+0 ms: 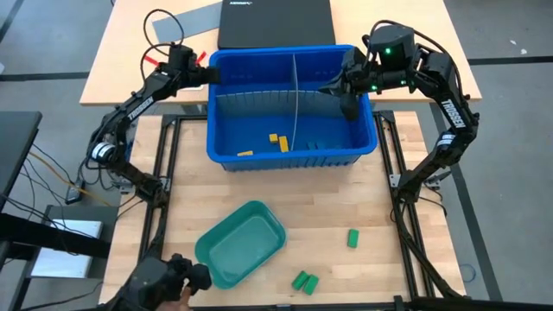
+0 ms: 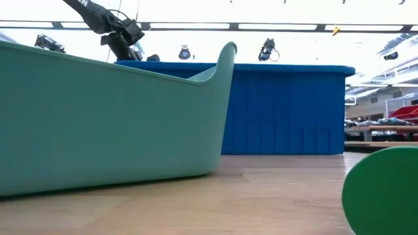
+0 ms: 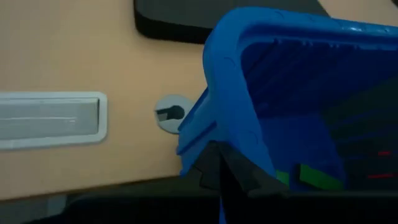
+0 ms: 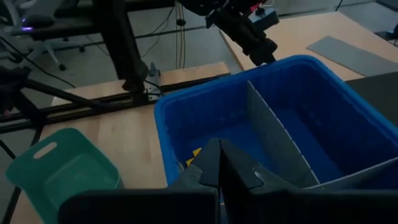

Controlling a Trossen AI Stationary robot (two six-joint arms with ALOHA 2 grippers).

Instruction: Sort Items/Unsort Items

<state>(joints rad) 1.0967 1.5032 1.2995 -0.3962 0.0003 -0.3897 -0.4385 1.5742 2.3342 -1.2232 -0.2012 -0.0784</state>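
A blue bin point(image 1: 226, 154) stands at mid-table, split by an upright grey divider point(image 1: 295, 104). A few yellow blocks point(image 1: 276, 141) lie on its floor left of the divider. One green block point(image 1: 352, 238) and a pair of green blocks point(image 1: 304, 281) lie on the table near the front. My left gripper point(image 3: 217, 171) is shut at the bin's far-left corner point(image 1: 212, 76). My right gripper point(image 4: 219, 165) is shut, hanging above the bin's right compartment point(image 1: 348, 111) with nothing in it. My left gripper comes at the bin's far-left corner rim point(image 3: 214, 134) from the table's left, slanting down, fingers shut. Its fingertips stand right at that rim, but I cannot tell whether they touch it.
A teal tray point(image 1: 242, 242) sits on the table in front of the bin, left of the green blocks. On the far table lie a black flat case point(image 1: 275, 22) and a grey sheet point(image 1: 186, 22). Black frame rails point(image 1: 164, 173) run along both table sides.
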